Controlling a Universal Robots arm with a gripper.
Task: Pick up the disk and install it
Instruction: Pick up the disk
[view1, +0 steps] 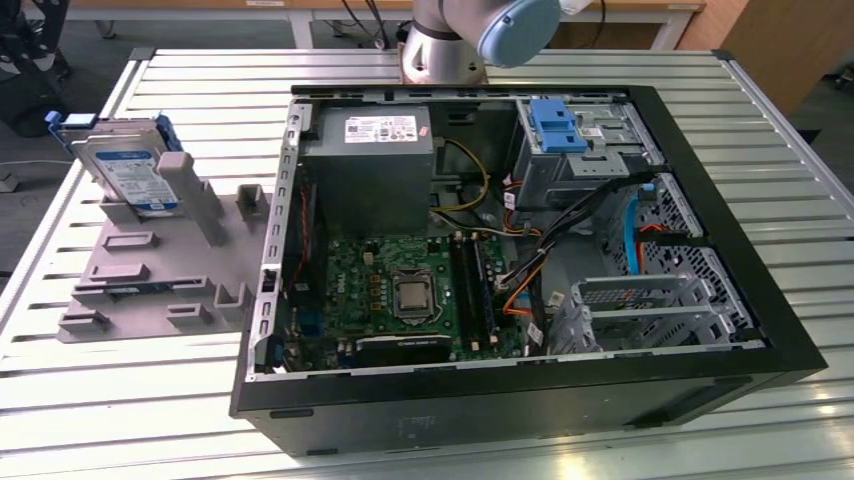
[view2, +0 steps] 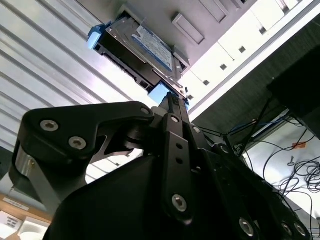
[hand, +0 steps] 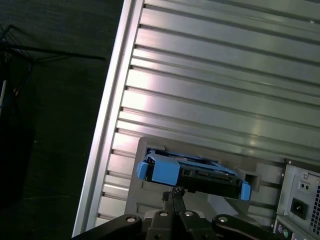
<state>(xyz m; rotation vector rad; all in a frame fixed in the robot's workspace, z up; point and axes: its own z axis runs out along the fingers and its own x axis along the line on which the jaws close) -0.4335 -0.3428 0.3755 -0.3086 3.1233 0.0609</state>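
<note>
We are seeing the open computer case (view1: 534, 405) lying nearest, its motherboard (view1: 400, 290) facing up. At the exterior view's left, the grey holder (view1: 147, 270) is carrying the disk (view1: 134, 172) (view2: 145, 47) (hand: 200, 176), standing tilted at its far end. In both wrist views our gripper (view2: 172, 96) (hand: 175, 191) is hanging apart from the disk, fingers pressed together, gripping nothing.

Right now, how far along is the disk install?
Nothing looks done yet: the disk stands in its grey holder on the table, outside the open case. In hand: the claw is near the disk, shut and holding nothing. Left: both the pickup and the install.
</note>
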